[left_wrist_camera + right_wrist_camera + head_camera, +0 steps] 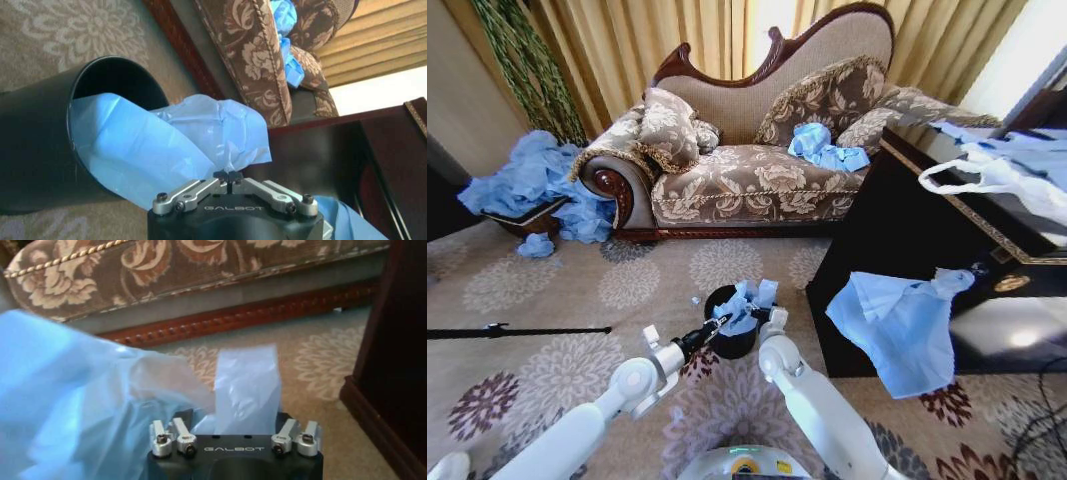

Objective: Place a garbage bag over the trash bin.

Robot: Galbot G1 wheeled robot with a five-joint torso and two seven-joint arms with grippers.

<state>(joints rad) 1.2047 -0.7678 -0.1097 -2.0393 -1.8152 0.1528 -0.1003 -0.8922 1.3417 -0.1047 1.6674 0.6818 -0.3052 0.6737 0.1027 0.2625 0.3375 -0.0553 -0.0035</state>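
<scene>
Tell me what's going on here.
Both arms are fitting the light-blue garbage bag onto the small black trash bin on the carpet before the sofa. The left pincer is shut on the bag's edge, and the right pincer is closing on another part. The bag hangs partly inside, not yet over the rim.

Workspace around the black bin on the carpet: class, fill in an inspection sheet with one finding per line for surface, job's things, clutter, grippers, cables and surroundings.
Surface: patterned carpet.
Job's things: black trash bin upright on the carpet; light-blue garbage bag partly inside it, the rest bunched above the rim, not spread around it.
Clutter: blue bag pile left of the sofa; blue bags on the sofa seat; flat blue bag hanging off the dark table; white bag on top.
Grippers: left gripper shut on the bag's edge; right gripper still open, closing on the bag.
Cables: thin black cables on the carpet near the dark table.
Surroundings: sofa, curtains, dark table.
</scene>
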